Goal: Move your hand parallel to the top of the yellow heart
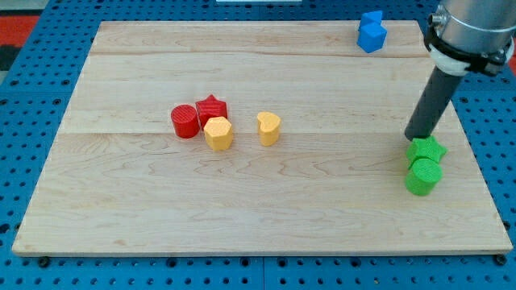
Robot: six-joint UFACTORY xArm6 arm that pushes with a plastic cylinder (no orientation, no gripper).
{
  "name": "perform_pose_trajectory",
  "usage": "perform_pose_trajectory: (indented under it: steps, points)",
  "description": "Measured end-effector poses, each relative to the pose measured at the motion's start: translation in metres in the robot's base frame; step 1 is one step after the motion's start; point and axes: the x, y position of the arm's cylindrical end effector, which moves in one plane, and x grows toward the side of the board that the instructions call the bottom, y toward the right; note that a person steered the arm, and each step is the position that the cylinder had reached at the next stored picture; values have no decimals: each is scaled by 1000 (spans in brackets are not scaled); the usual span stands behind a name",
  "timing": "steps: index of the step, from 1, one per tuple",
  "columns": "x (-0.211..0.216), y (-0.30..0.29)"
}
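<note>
my tip (416, 138) | touching green star (426, 149) | arm cut off at top

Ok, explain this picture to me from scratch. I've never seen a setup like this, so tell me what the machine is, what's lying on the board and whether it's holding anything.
This is a single camera view looking down at an angle on a wooden board that sits on a blue pegboard. The dark rod at the view's right is the end of a robot arm. It has no pincer, so it holds nothing; it only pushes blocks by sliding my tip along the board.

Right now my tip sits just above the green star, at its upper left edge; whether they touch I cannot tell. A green cylinder lies right below the star.

Near the middle are a red cylinder, a red star, a yellow hexagon-like block and, a little apart to the right, the yellow heart. A blue block sits near the top edge.
</note>
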Motion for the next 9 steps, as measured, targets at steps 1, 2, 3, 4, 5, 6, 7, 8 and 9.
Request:
perform_pose_trajectory:
  steps: [1, 2, 3, 4, 5, 6, 7, 8, 9]
  points:
    - [26, 0]
    - [25, -1]
    - [-5, -2]
    - [-17, -13]
    - [-17, -13]
    - [-20, -13]
    - [-56, -29]
    - [-116, -87]
    - [-139, -160]
